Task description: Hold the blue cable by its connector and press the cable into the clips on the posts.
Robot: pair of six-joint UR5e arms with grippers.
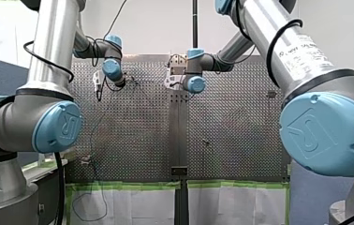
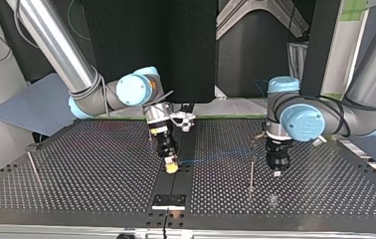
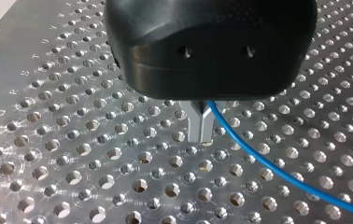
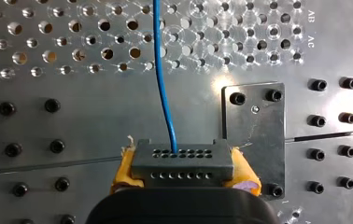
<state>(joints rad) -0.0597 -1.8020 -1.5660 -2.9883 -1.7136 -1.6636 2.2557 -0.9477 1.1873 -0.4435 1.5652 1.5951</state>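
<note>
Works low over the perforated table (image 2: pixel 101 169), my right gripper (image 2: pixel 171 167) at the middle strip (image 2: pixel 175 185) and my left gripper (image 2: pixel 277 172) just beside a thin upright post (image 2: pixel 251 172). Clamps the dark connector (image 4: pixel 182 163) between the right's yellow pads (image 4: pixel 124 170); shows the left's metal fingers (image 3: pixel 196 127) pressed together, perhaps nipping the blue cable (image 3: pixel 258 156) at their root, though hard to tell. Runs that cable straight from the connector across toward the post and the left gripper.

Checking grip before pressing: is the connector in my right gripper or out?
In: the connector sits clamped between the right gripper's yellow pads, blue cable leading out.
</note>
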